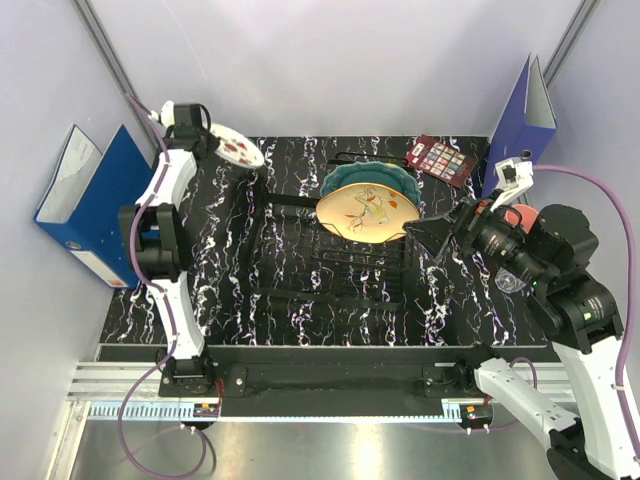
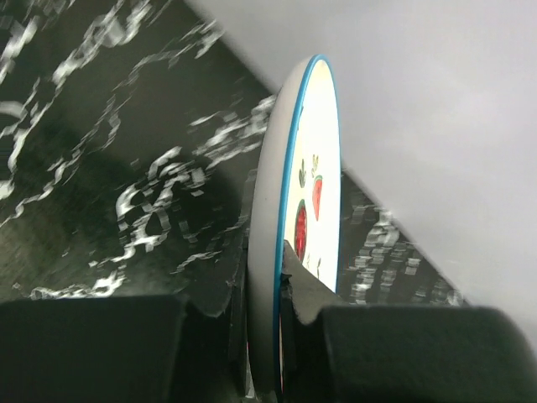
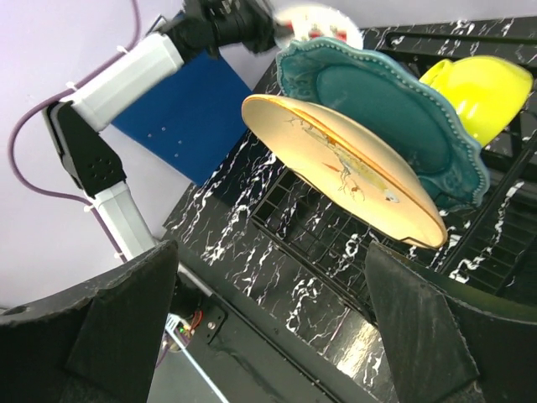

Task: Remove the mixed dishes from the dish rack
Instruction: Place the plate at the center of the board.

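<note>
My left gripper (image 1: 213,140) is at the far left of the table, shut on the rim of the white plate with red fruit marks (image 1: 238,150), which is held edge-on in the left wrist view (image 2: 312,193). The black wire dish rack (image 1: 330,295) holds the cream floral plate (image 1: 365,215) and, behind it, the teal scalloped plate (image 1: 372,178), both leaning. The yellow-green bowl (image 3: 482,92) sits behind them. My right gripper (image 1: 430,232) is open and empty, just right of the cream plate's edge (image 3: 344,168). The pink cup (image 1: 520,215) stands behind my right arm.
Blue ring binders stand at the left (image 1: 90,200) and the back right (image 1: 525,110). A dark red card with coloured squares (image 1: 440,158) lies at the back right. Something clear, perhaps the glass (image 1: 508,284), shows under my right arm.
</note>
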Controlling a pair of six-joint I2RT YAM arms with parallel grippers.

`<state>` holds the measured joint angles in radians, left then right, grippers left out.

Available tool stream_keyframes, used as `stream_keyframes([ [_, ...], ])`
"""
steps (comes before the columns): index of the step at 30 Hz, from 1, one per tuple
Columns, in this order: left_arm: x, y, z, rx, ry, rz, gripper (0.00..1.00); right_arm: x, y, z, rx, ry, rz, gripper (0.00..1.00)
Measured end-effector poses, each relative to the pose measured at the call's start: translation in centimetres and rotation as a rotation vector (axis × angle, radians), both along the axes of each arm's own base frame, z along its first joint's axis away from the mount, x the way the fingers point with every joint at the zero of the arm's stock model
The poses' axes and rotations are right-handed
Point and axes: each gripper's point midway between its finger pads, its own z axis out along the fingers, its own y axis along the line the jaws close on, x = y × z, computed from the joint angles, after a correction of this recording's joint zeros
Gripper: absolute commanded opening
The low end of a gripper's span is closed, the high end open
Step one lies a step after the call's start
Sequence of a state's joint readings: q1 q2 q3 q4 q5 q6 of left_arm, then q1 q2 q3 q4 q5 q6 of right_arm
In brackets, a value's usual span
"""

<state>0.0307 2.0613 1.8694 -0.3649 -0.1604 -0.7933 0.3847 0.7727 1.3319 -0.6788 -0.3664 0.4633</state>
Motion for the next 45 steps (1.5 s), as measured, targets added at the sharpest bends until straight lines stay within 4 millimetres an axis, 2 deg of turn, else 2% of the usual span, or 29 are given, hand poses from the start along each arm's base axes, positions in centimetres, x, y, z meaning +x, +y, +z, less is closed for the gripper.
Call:
stream_keyframes([
  [4,-0.6,0.6,-5.6,-0.020,0.112,0.024,0.00,-0.1,-0.4,0.2,-0.005,-0.022,-0.018,1.00],
  [6,-1.1,0.6,-7.7,-0.031,0.156,0.032,0.00,-0.1,-0.5,0.3,-0.007,-0.028,-0.024,1.00],
  [14,-0.9,0.6,-8.2,-0.080,0.152,0.055,0.00,0.1,-0.7,0.0,-0.014,-0.025,-0.035,1.00],
  [24,-0.4,1.5,-9.5,-0.167,0.150,0.092,0.01,0.4,-0.7,-0.7,-0.022,-0.010,-0.041,1.00],
  [30,-0.3,1.9,-10.1,-0.221,0.147,0.090,0.12,0.7,-0.7,-1.2,-0.030,0.001,-0.053,1.00],
  [31,-0.3,1.9,-10.2,-0.227,0.145,0.088,0.18,0.8,-0.8,-1.3,-0.031,0.002,-0.055,1.00],
  [34,-0.5,1.9,-10.6,-0.241,0.148,0.081,0.27,0.9,-0.7,-1.4,-0.033,0.008,-0.057,1.00],
  [38,-1.7,2.0,-12.7,-0.238,0.207,0.084,0.41,1.0,-0.7,-1.8,-0.037,0.018,-0.057,1.00],
  [41,-2.9,2.0,-14.6,-0.236,0.268,0.083,0.47,1.1,-0.7,-2.0,-0.037,0.024,-0.057,1.00],
  [45,-4.1,1.9,-16.1,-0.242,0.317,0.078,0.53,1.1,-0.7,-2.0,-0.037,0.025,-0.057,1.00],
])
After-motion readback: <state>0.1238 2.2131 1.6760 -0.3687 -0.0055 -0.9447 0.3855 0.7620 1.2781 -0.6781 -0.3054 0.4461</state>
